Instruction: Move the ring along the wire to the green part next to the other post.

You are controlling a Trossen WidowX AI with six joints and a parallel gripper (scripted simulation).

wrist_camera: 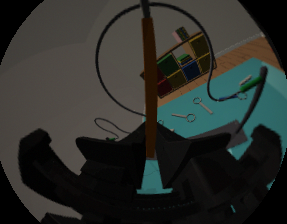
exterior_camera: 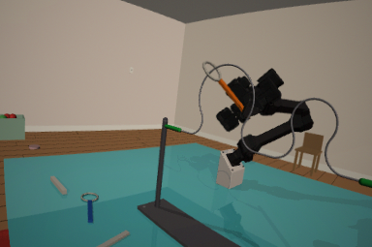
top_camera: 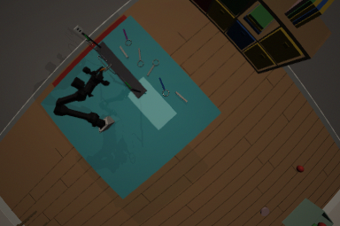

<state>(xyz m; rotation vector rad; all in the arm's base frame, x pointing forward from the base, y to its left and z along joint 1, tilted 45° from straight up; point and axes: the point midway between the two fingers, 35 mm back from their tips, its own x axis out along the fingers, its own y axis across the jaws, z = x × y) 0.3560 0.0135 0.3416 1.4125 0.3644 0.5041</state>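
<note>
From the top, your gripper (top_camera: pixel 103 71) (exterior_camera: pixel 244 110) (wrist_camera: pixel 150 123) is over the blue-green mat (top_camera: pixel 186 104) (exterior_camera: pixel 53 162) (wrist_camera: pixel 229 85), beside the dark base strip (top_camera: pixel 117 68) (exterior_camera: pixel 186 227) (wrist_camera: pixel 214 136). The orange handle (top_camera: pixel 103 69) (exterior_camera: pixel 232 95) (wrist_camera: pixel 150 85) shows as a short streak at its tip; the ring is too faint there to place against the wire.

In the exterior view, you have a thin, pale grey ring (exterior_camera: pixel 211 71) on the handle's upper end, the straight orange stick sloping down to your fingers. The ring sits high, at the upper left shoulder of the wire's (exterior_camera: pixel 252 84) (wrist_camera: pixel 97 55) first hump, beyond the green part (exterior_camera: pixel 173 128) (wrist_camera: pixel 251 83) at the near post (exterior_camera: pixel 161 162) (wrist_camera: pixel 254 102). Whether they touch, you cannot tell. The hump curves down close by your gripper, leaving little room on that side.

In the wrist view, your fingers are clamped on the handle's lower end, and it runs straight out ahead between them. The wire arches around it on both sides; the ring is beyond the top edge.
</note>
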